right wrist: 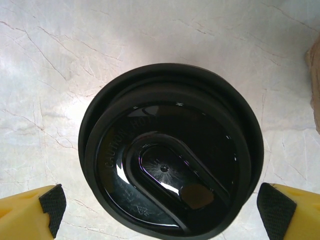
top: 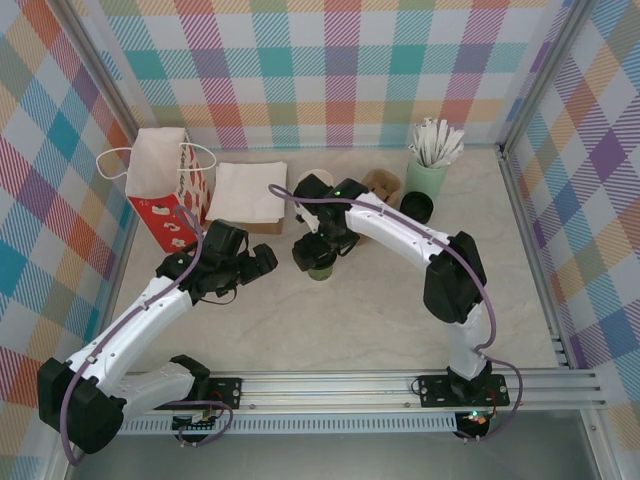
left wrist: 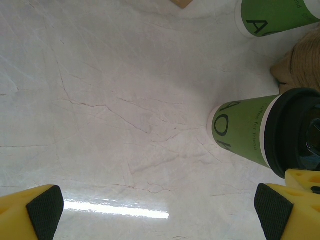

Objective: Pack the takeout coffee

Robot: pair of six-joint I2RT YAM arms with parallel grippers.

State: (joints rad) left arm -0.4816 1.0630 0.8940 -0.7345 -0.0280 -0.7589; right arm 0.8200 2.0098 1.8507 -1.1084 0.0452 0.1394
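Hovering over small dark-green paper cup w/ round black plastic lid (right wrist: 170, 150), right tool (right wrist: 164, 207) spread wide, left tool (left wrist: 159, 210) apart too. Prob light, crushable: pinch sidewall below lid, gently.

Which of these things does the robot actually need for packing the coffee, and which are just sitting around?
For the job:
small dark-green paper cup with its round black plastic lid
probably the red-and-white paper carrier bag, to hold it

Lying about:
stack of white paper napkins
pale-mint cup of white sticks
second green paper cup
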